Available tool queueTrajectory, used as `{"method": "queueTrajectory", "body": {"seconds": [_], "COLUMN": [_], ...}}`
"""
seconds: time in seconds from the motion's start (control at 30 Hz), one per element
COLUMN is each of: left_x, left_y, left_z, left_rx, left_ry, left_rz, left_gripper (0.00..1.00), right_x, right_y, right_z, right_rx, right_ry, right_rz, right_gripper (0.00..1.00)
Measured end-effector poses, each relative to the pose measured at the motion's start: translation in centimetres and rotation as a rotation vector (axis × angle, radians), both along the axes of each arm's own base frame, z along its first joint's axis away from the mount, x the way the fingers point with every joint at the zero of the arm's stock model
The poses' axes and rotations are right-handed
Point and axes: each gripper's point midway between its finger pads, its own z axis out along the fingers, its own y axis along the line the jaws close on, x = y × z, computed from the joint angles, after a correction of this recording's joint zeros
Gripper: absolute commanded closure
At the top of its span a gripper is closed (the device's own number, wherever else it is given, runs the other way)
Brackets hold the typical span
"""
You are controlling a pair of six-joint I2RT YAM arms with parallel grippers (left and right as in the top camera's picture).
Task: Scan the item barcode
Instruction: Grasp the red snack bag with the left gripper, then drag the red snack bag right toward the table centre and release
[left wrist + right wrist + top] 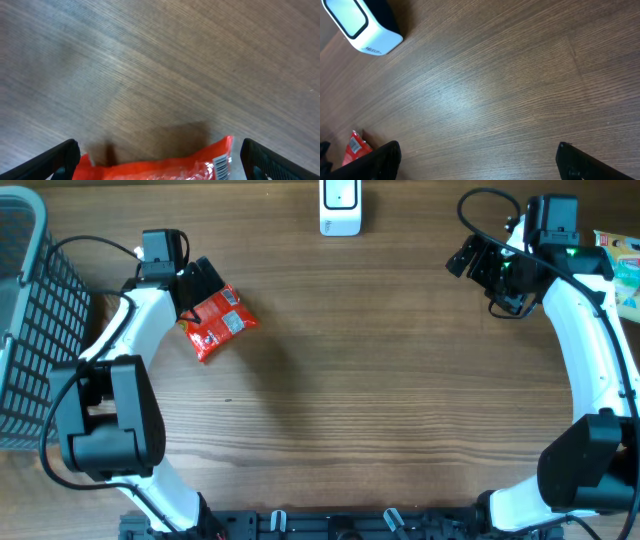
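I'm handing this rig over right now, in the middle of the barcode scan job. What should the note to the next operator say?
Left gripper: open, down at the red packet, one finger on each side, not closed on it.
Right gripper: open and empty, over bare table on the right.
Things: the packet lies flat, left of centre, with a barcode label facing up. The white scanner stands at the far edge, centre.
Done: the left arm is lined up on the packet.
Left: grip the packet, carry it to the scanner, show it the barcode.
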Motion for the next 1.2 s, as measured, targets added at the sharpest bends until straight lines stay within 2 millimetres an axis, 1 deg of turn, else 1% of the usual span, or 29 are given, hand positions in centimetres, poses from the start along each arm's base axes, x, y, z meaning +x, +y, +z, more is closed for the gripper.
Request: {"method": "queueTrajectory", "body": {"seconds": [0.1,0.13,0.23,0.27,0.37,0.43,0.53,0.57,0.7,0.73,0.77,0.8,0.83,0.87,0.97,1.03,1.07,1.13,1.2], "left_x": [-1.3,-1.7,-3.2,-3.6,-5.0,-6.3,-8.4,-9.6,-12.6,-13.8,-14.3,-15.0,-15.8,-16.6,-18.4,-19.3,-19.6,-19.6,-18.9], "left_y": [-0.5,-0.9,-2.5,-3.2,-5.2,-6.8,-9.7,-11.3,-15.5,-17.2,-18.1,-19.2,-20.5,-21.7,-24.3,-25.3,-25.4,-25.1,-24.4], "left_z": [-0.7,-1.0,-1.6,-1.7,-2.0,-2.2,-2.4,-2.5,-2.4,-2.3,-2.3,-2.2,-2.2,-2.2,-2.2,-2.2,-2.2,-2.1,-1.7], "left_rx": [-0.026,-0.043,-0.126,-0.154,-0.219,-0.252,-0.286,-0.302,-0.334,-0.338,-0.339,-0.336,-0.331,-0.326,-0.300,-0.287,-0.285,-0.278,-0.269], "left_ry": [0.059,0.078,0.143,0.161,0.213,0.261,0.339,0.381,0.474,0.502,0.514,0.525,0.539,0.551,0.571,0.585,0.592,0.607,0.605], "left_rz": [-0.013,-0.022,-0.070,-0.098,-0.188,-0.246,-0.328,-0.374,-0.491,-0.540,-0.565,-0.597,-0.638,-0.677,-0.760,-0.779,-0.777,-0.751,-0.715], "left_gripper": [0.01,0.03,0.17,0.20,0.20,0.20,0.20,0.20,0.17,0.17,0.17,0.14,0.00,0.00,0.00,0.00,0.00,0.00,0.00], "right_x": [0.0,0.0,0.0,0.0,0.0,0.0,0.0,0.0,0.0,0.0,0.0,0.0,0.0,0.0,0.0,0.0,0.0,0.0,0.0], "right_y": [0.0,0.0,0.0,0.0,0.0,0.0,0.0,0.0,0.0,0.0,0.0,0.0,0.0,0.0,0.0,0.0,0.0,0.0,0.0], "right_z": [0.0,0.0,0.0,0.0,0.0,0.0,0.0,0.0,0.0,0.0,0.0,0.0,0.0,0.0,0.0,0.0,0.0,0.0,0.0], "right_rx": [0.000,0.000,0.000,0.000,0.000,0.000,0.000,0.000,0.000,0.000,0.000,0.000,0.000,0.000,0.000,0.000,0.000,0.000,0.000], "right_ry": [0.000,0.000,0.000,0.000,0.000,0.000,0.000,0.000,0.000,0.000,0.000,0.000,0.000,0.000,0.000,0.000,0.000,0.000,0.000], "right_rz": [0.000,0.000,0.000,0.000,0.000,0.000,0.000,0.000,0.000,0.000,0.000,0.000,0.000,0.000,0.000,0.000,0.000,0.000,0.000], "right_gripper": [0.00,0.00,0.00,0.00,0.00,0.00,0.00,0.00,0.00,0.00,0.00,0.00,0.00,0.00,0.00,0.00,0.00,0.00,0.00]}}
